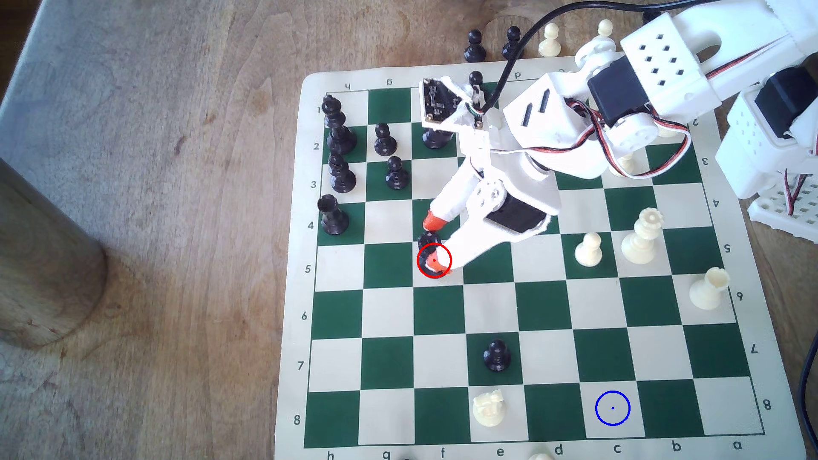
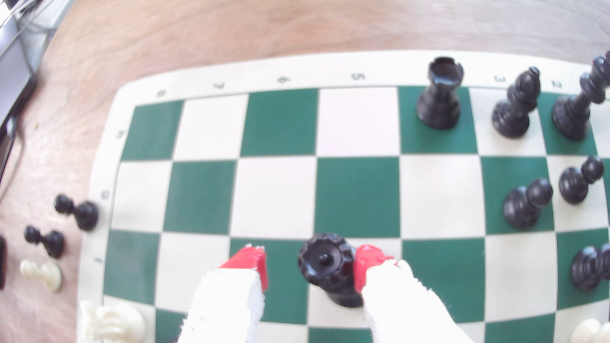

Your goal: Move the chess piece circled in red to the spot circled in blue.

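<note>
On the chess mat (image 1: 522, 451) we read the border beside the green squares: digits 1 to 8 along the exterior view's left edge, letters h, g, f, e, d, c, b, a along the near edge.

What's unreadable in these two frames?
- Queen base, exterior view: hidden by the hand and the red ring.
- Queen grip, wrist view: one pad looks against it, the other stands off; actual contact unclear.
- Black piece near row 2, exterior view: top covered by the camera board.
- White piece, wrist view: cut off at the corner.
</note>
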Robot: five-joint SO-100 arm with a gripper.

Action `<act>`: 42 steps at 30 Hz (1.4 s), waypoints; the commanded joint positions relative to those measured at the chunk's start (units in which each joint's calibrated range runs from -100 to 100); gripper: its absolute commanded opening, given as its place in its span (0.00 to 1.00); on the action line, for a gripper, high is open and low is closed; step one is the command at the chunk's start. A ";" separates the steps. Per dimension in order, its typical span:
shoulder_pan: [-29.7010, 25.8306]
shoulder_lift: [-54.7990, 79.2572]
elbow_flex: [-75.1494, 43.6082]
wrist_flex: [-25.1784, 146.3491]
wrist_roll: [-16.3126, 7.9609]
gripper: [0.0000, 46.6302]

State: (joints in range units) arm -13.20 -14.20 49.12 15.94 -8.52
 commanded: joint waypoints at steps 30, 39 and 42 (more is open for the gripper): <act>0.57 -0.40 -5.87 -0.70 0.73 0.01; 2.21 -10.67 -10.32 9.53 0.15 0.01; 1.12 -15.34 -12.49 15.51 -0.98 0.01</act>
State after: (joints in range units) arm -11.06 -19.65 44.15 25.42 -8.33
